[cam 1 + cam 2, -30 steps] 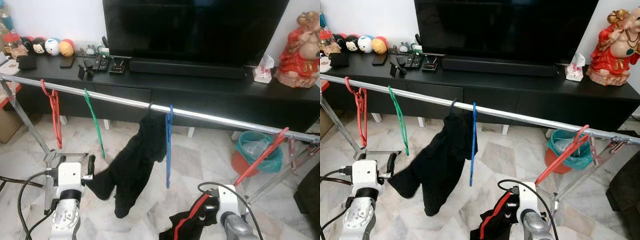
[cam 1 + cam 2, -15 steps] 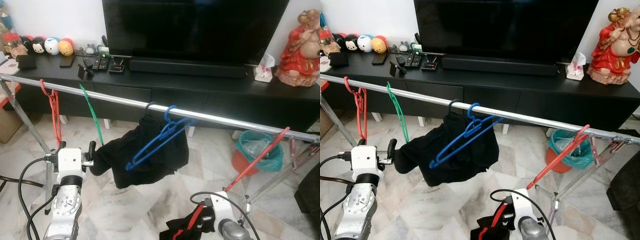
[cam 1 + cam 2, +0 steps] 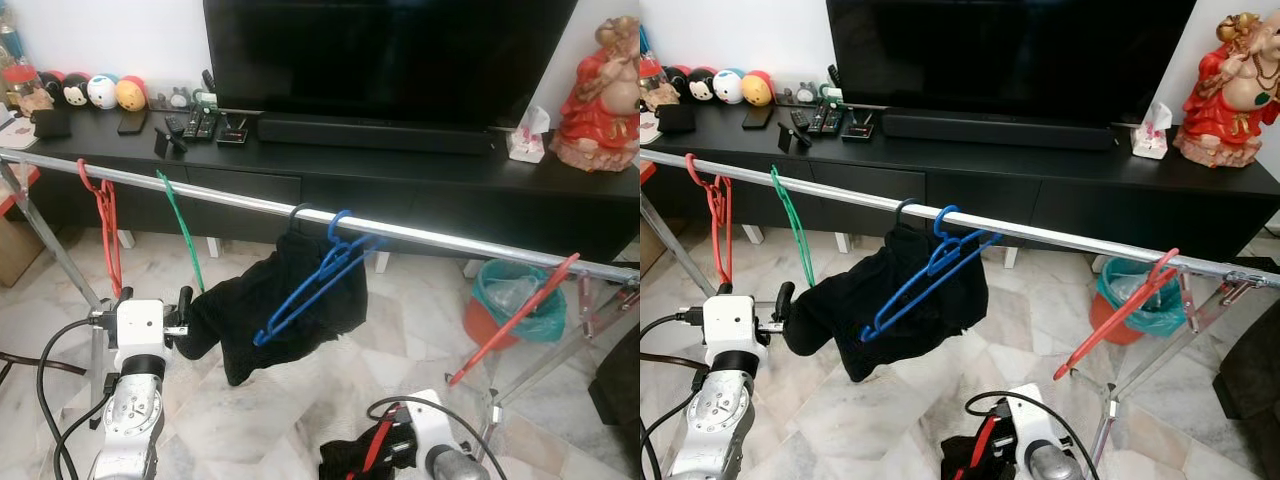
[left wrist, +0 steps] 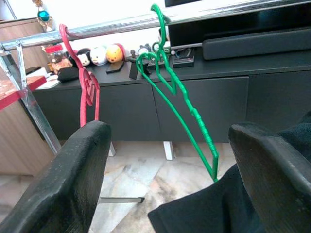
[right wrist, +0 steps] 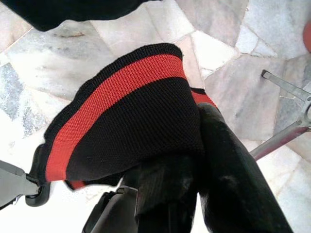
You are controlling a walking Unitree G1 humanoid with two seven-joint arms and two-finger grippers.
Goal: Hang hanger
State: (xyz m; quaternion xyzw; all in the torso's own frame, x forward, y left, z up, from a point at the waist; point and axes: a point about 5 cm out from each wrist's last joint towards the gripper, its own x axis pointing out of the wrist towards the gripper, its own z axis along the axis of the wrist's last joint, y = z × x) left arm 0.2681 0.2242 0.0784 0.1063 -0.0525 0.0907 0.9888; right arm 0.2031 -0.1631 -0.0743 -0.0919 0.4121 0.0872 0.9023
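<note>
The black garment (image 3: 285, 310) (on its hanger) already hangs from the rail (image 3: 450, 240), left gripper (image 4: 170, 174) spread wide beside it, right gripper (image 5: 194, 165) clamping striped knitwear (image 5: 126, 111).

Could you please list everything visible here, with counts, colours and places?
Rail: one, silver, running across in front of the cabinet.
Hangers: two red, at the rail's left and right ends; one green, beside the left red one; one blue, tilted, mid-rail.
Black garment: one, hanging mid-rail behind the blue hanger.
TV: one, black, on the cabinet.
Cabinet: one, black, low, against the wall.
Statue: one, red, on the cabinet's right end.
Plush toys: a row, mixed colours, on the cabinet's left end.
Bin: one, red with teal liner, on the floor to the right.
Striped cloth: one, black and red, in the right claw.
Left claw: open, the garment's edge against one finger.
Right claw: shut on the striped cloth.
</note>
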